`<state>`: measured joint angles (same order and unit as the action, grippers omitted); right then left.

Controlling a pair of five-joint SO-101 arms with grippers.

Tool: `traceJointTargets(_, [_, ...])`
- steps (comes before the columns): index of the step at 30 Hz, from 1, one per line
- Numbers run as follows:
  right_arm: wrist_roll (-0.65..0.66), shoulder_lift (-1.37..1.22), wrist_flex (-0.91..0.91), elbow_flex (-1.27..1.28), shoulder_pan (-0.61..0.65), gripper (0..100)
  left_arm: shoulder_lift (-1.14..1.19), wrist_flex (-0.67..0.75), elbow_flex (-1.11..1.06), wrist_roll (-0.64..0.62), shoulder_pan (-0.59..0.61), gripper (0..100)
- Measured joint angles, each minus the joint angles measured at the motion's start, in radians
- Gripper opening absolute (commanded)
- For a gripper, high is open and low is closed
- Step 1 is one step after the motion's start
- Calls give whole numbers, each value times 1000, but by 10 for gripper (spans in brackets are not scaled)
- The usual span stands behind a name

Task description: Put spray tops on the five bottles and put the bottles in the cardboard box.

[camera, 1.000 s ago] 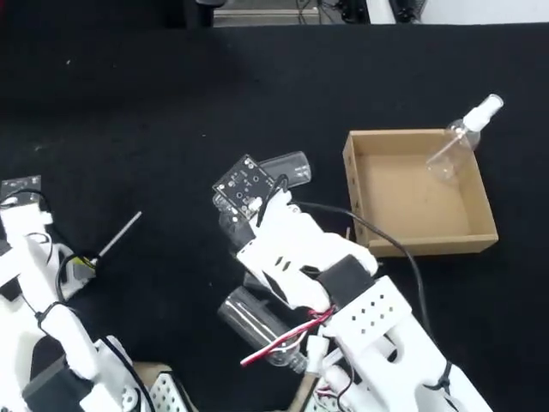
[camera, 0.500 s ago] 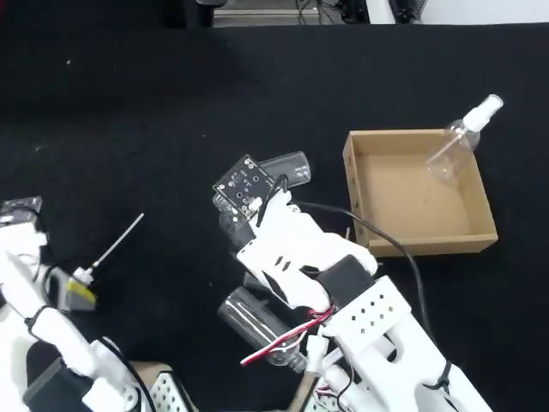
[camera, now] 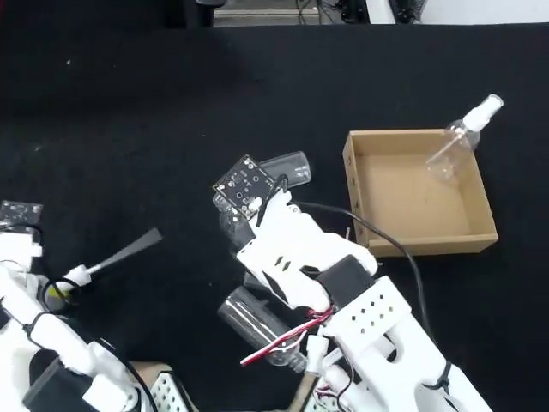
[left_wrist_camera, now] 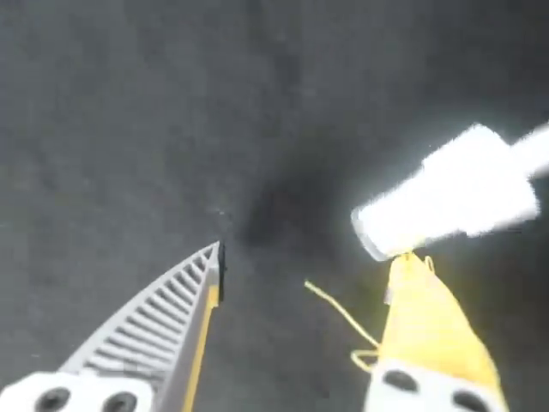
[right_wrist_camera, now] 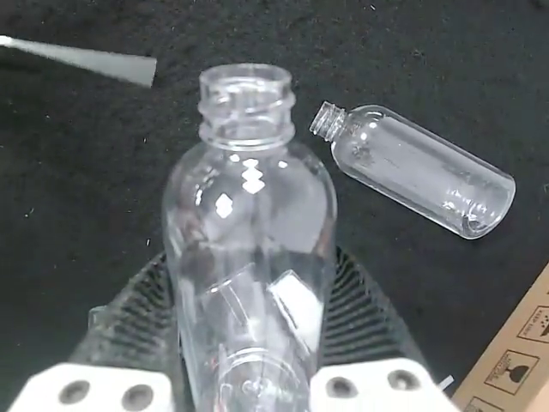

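So, barely started: one capped clear plastic bottle (camera: 455, 146) leans on the brown cardboard box (camera: 429, 245), at its far corner. Right pincer (right_wrist_camera: 253, 275) is clamped on an open-necked clear bottle (right_wrist_camera: 249, 189), and another uncapped clear bottle (right_wrist_camera: 412, 172) lies just beyond it. Left pincer (left_wrist_camera: 309, 257) gapes apart, with a white spray top (left_wrist_camera: 446, 202) at one jaw's tip.
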<state>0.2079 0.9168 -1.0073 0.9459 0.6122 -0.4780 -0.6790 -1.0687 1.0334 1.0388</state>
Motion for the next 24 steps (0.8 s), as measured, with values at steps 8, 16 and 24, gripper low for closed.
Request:
traceJointTargets(8, [0,0,0,0,0,10,0,169,0,-250,-9,288])
traceJointTargets(16, [0,0,3,14,0,10,-3,163,12,-535,-106,288])
traceJointTargets(24, [0,0,31,20,0,10,-5,-301,209,-812,-95,288])
